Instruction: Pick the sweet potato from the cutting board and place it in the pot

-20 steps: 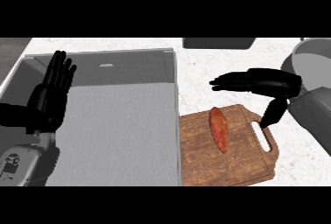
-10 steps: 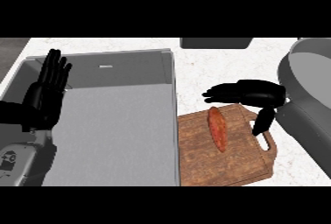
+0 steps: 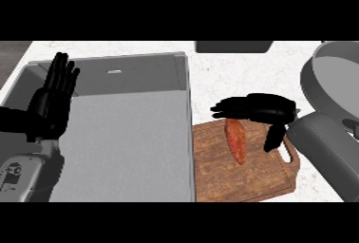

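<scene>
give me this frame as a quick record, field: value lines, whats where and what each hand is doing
sweet potato: lying lengthwise on the cutting board, not gripped
cutting board: wooden, on the counter right of the sink
pot: grey, at the right edge, nothing visible inside
sink: large grey basin, left of the board
right hand: over the potato's far end, fingers open, thumb pointing down beside it
left hand: open, fingers up, resting at the left over the sink
task state: potato not yet picked

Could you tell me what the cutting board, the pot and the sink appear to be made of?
Cutting board: looks like wood, brown with streaky grain, matte.
Pot: probably metal, plain grey with a smooth, dull wall; the look leaves coated or cast material open.
Sink: likely steel, uniform pale grey, smooth with a soft sheen and thin bright rims.
</scene>
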